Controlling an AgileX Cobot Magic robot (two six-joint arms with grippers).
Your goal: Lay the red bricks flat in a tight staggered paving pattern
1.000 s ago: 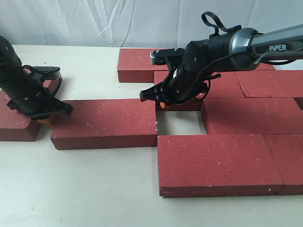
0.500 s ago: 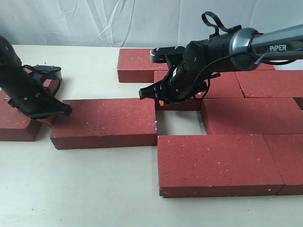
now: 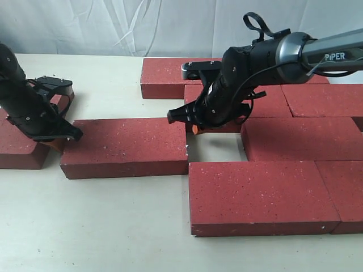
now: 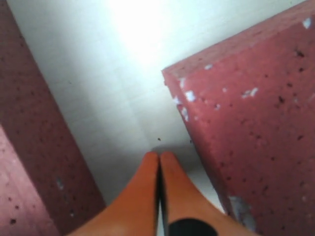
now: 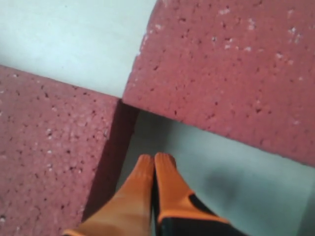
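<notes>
Several dark-red speckled bricks lie flat on the table. One loose brick (image 3: 127, 147) sits apart to the left of the packed group, which includes a front brick (image 3: 261, 195) and a back brick (image 3: 164, 76). A bare gap (image 3: 215, 146) stays open inside the group. My left gripper (image 3: 58, 147) (image 4: 159, 156) is shut and empty, its tips on the table between the loose brick (image 4: 251, 123) and the far-left brick (image 3: 20, 148). My right gripper (image 3: 194, 129) (image 5: 155, 159) is shut and empty, its tips low at the gap's corner beside a brick (image 5: 49, 147).
A white cloth backdrop (image 3: 113, 25) hangs behind the pale table (image 3: 85, 226). The packed bricks run off the right edge (image 3: 346, 192). Bare table surface lies in front of the bricks and at the back left.
The right gripper has dipped slightly lower toward the gap. The left gripper has shifted a little away from the loose brick's end. The bricks have not visibly moved.
</notes>
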